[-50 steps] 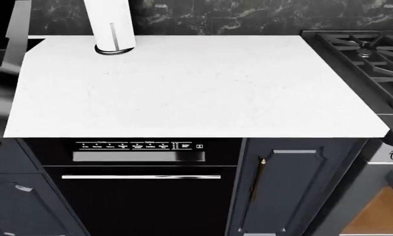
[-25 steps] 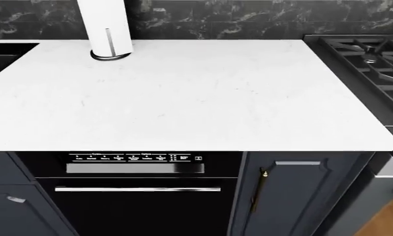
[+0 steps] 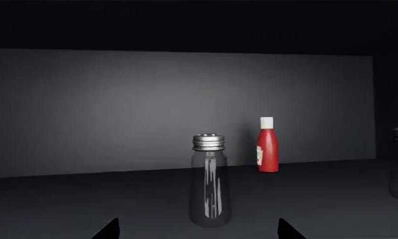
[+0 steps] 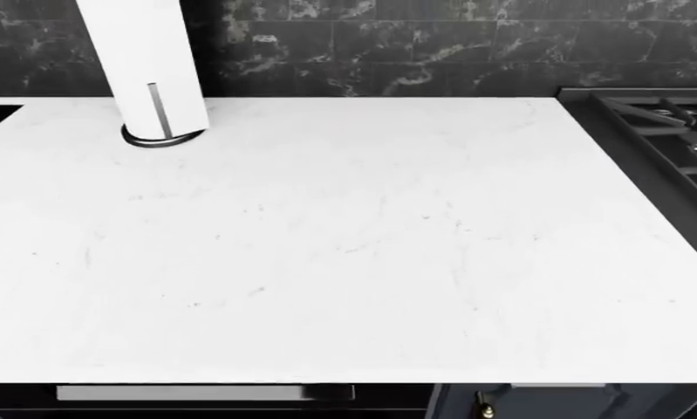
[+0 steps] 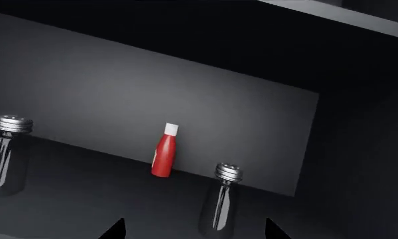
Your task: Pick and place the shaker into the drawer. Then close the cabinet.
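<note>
Head view has tilted up: dishwasher front almost gone, countertop (image 4: 348,253) fills frame, paper towel roll (image 4: 145,70) nearer left corner. No shaker on it; shakers are on the shelf.

Left gripper (image 3: 197,230): tips wide apart, shaker (image 3: 208,179) between, upright, cap up, on dark shelf.

Right gripper (image 5: 193,230): spread likewise; ketchup bottle (image 5: 164,152) behind.
</note>
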Controlling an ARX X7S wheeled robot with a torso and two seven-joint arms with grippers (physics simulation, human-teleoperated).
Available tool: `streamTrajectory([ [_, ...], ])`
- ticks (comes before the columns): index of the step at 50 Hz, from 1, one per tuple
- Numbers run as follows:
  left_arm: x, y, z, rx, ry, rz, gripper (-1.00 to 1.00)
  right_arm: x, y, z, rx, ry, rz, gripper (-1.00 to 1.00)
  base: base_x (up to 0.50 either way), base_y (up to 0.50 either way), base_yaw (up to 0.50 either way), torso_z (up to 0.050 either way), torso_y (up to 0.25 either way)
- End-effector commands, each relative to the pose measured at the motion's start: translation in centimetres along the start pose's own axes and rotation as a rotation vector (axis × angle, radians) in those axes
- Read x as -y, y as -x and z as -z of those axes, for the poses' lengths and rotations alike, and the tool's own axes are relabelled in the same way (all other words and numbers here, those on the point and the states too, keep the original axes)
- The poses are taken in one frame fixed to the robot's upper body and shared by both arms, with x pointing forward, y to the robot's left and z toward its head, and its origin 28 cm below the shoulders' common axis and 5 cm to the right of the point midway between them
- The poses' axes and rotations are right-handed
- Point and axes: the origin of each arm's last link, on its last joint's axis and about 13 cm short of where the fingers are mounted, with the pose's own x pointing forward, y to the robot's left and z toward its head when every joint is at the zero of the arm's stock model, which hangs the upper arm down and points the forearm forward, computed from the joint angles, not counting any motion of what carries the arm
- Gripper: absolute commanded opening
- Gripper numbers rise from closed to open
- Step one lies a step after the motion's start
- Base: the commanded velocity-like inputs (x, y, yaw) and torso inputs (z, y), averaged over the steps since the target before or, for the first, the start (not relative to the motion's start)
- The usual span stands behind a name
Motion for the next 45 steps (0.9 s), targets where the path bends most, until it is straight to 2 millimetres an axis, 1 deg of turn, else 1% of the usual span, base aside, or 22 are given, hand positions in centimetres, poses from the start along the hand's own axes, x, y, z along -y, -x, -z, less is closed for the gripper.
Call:
streamTrajectory([
  [1, 0.0, 0.0, 0.1, -0.004, 0.008, 0.000, 1.00, 0.0, 0.0, 0.1, -0.001, 0.006, -0.005, 1.00, 0.50, -0.05, 0.00, 0.000, 0.000],
  [15, 0.0, -0.1, 0.5, -0.010, 0.001, -0.001, 1.00, 0.6, 0.0, 0.3, -0.006, 0.004, 0.035, 1.00, 0.50, -0.09, 0.00, 0.000, 0.001],
  [25, -0.1, -0.1, 0.7, -0.018, -0.002, -0.001, 1.00, 0.6, -0.2, 0.6, -0.012, -0.003, 0.029, 1.00, 0.00, 0.00, 0.00, 0.000, 0.000],
  [36, 0.3, -0.1, 0.7, -0.020, 0.005, 0.029, 1.00, 1.1, 0.0, 0.7, -0.021, -0.001, 0.049, 1.00, 0.00, 0.00, 0.00, 0.000, 0.000],
  [45, 0.3, -0.3, 1.3, -0.027, 0.005, 0.028, 1.00, 1.1, -0.2, 0.9, -0.023, 0.000, 0.047, 1.00, 0.00, 0.00, 0.00, 0.000, 0.000],
])
